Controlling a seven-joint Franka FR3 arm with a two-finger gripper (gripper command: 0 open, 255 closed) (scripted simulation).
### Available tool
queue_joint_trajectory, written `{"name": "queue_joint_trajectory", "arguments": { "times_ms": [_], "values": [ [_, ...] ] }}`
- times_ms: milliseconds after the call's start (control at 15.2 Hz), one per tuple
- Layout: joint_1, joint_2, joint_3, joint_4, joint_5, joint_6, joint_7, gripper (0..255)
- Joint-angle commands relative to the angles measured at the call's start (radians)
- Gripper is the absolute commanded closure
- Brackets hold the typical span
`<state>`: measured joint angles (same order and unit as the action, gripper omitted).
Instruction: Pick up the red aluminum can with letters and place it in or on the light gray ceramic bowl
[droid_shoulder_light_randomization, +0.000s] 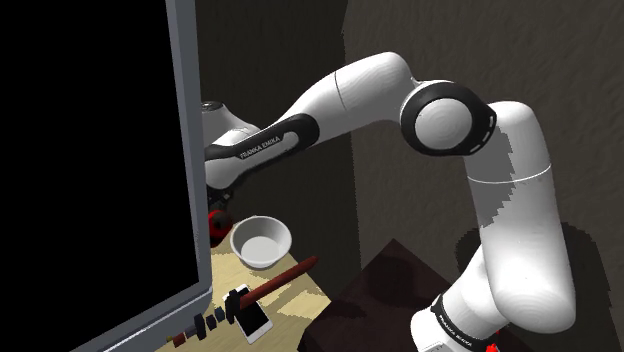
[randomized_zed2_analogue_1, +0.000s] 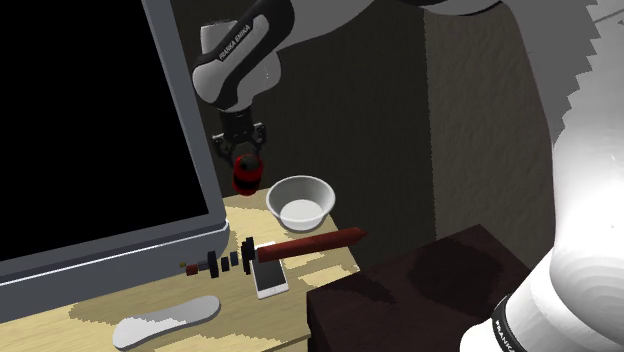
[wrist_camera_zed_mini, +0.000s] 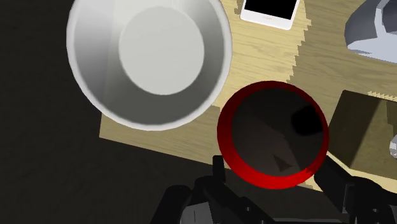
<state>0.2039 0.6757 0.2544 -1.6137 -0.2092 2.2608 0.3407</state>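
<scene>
Your tool (randomized_zed2_analogue_1: 242, 163) is clamped on the upright red can (randomized_zed2_analogue_1: 243, 180), and the bowl (randomized_zed2_analogue_1: 300, 201) lies just to the second exterior view's right, lower down.

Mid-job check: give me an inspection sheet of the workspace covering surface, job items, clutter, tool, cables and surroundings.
Surface: light wood table, partly in shadow.
Job's things: red can gripped at its top, seemingly clear of the table, beside the bowl rather than over it; light bowl upright and empty.
Clutter: white-edged phone; reddish-brown rod; row of small dark pieces; pale flat elongated object.
Grippers: tool shut on the can.
Cables: nothing seen.
Surroundings: grey-framed panel around a black area; dark walls; dark stand box.
</scene>
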Motion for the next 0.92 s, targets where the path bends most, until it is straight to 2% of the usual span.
{"name": "queue_joint_trajectory", "arguments": {
  "times_ms": [0, 330, 858],
  "values": [
    [0.003, -0.023, 0.01, -0.001, 0.006, -0.014, -0.001, 255],
    [-0.002, -0.059, 0.017, 0.008, 0.018, -0.058, -0.008, 255],
    [-0.151, -0.287, 0.021, -0.287, 0.076, 0.017, -0.152, 255]
  ]
}}
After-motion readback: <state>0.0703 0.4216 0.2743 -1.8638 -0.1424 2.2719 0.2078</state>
